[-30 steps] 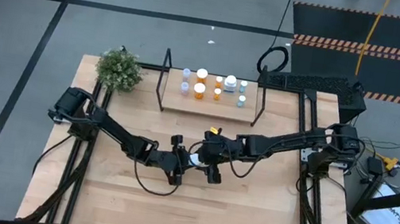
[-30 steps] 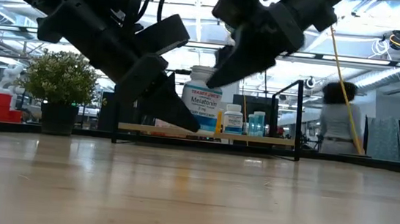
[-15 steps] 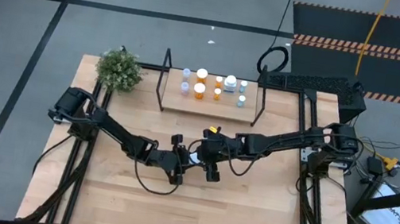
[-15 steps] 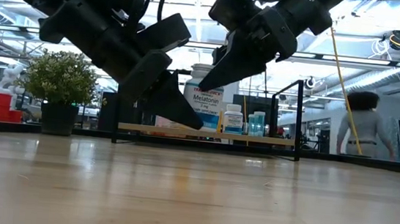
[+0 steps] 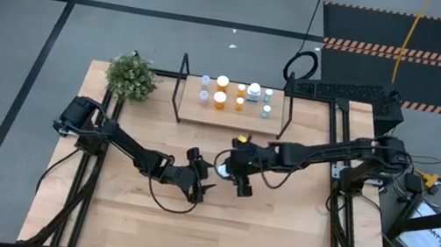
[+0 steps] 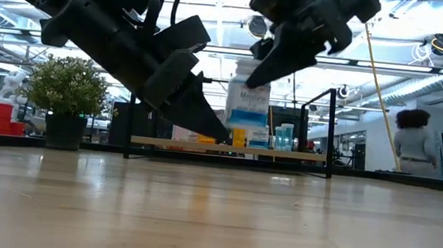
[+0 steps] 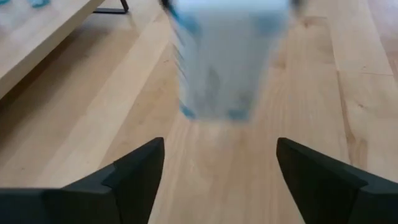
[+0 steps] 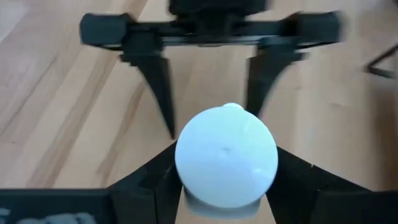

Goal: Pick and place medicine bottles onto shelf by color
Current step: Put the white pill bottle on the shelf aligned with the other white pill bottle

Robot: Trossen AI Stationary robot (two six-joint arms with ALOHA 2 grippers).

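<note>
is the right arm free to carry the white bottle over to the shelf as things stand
Probably yes: the right claw is shut on the white bottle, the left claw stands open clear of it, and the shelf shows bare board beside its bottles.

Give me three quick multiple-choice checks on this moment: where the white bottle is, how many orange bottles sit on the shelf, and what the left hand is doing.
1. Where is the white-capped bottle?
A. Standing on the shelf
B. Held in the right hand over the table
C. Lying beside the plant

2. How many orange bottles stand on the shelf?
A. None
B. Four
C. Seven

3. What state is the left hand in?
A. Open, apart from the bottle
B. Shut on the bottle
C. Shut on nothing

Answers:
1 B: the right wrist view shows the right hand closed on the bottle's sides, and the low view shows it off the tabletop.
2 B: the high view shows four orange bodies among the bottles there.
3 A: in the left wrist view both fingers stand wide with the bottle beyond them, untouched.
</note>
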